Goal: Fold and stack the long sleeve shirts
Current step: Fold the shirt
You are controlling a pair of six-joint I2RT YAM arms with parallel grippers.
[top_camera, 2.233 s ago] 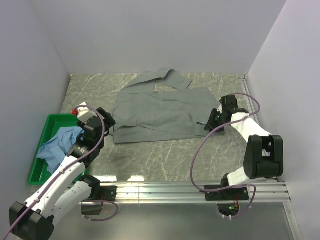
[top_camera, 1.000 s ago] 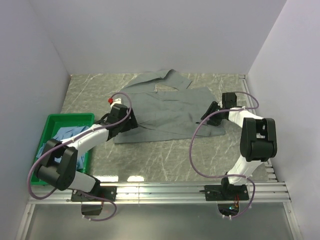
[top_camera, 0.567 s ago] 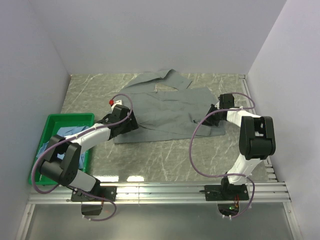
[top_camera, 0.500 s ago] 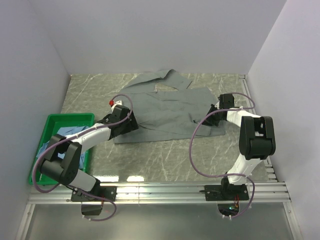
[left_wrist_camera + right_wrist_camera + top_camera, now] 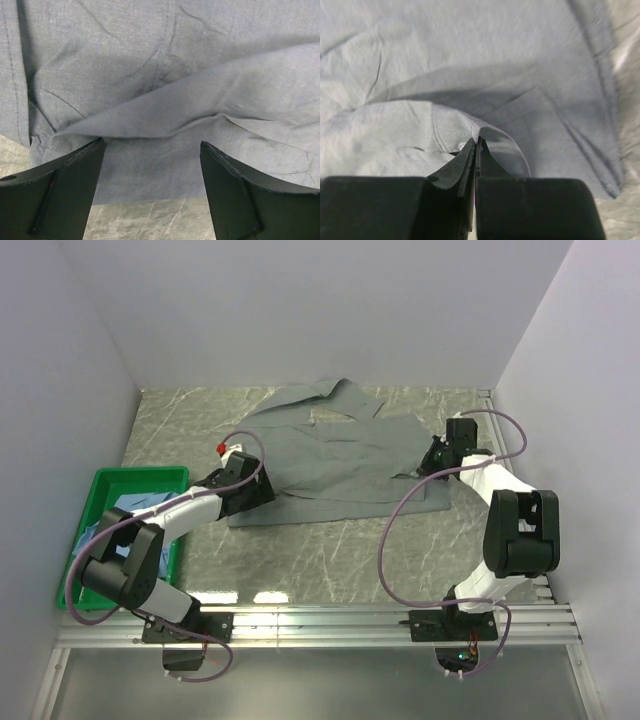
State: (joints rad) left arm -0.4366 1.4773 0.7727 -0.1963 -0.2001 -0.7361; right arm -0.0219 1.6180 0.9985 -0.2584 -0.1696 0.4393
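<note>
At centre frame, the muted grey-green collared cloth shirt [image 5: 320, 460] spreads over the marbled bench [image 5: 330, 550]; my right claw [image 5: 476, 145] pinches its fold, my left claw [image 5: 152, 145] gapes; that thin pinch could slip.

— What do we find changed at the right of the frame?
— Our right gripper [image 5: 476, 142] has closed onto a raised fold of the soft grey-green collared shirt [image 5: 320, 455] and drawn toward the upper right, tugging that edge.
— And at the left?
— Our left gripper [image 5: 151, 144] has left the green plastic bin [image 5: 100, 480] and now straddles the shirt's lower-left hem, jaws wide.
</note>
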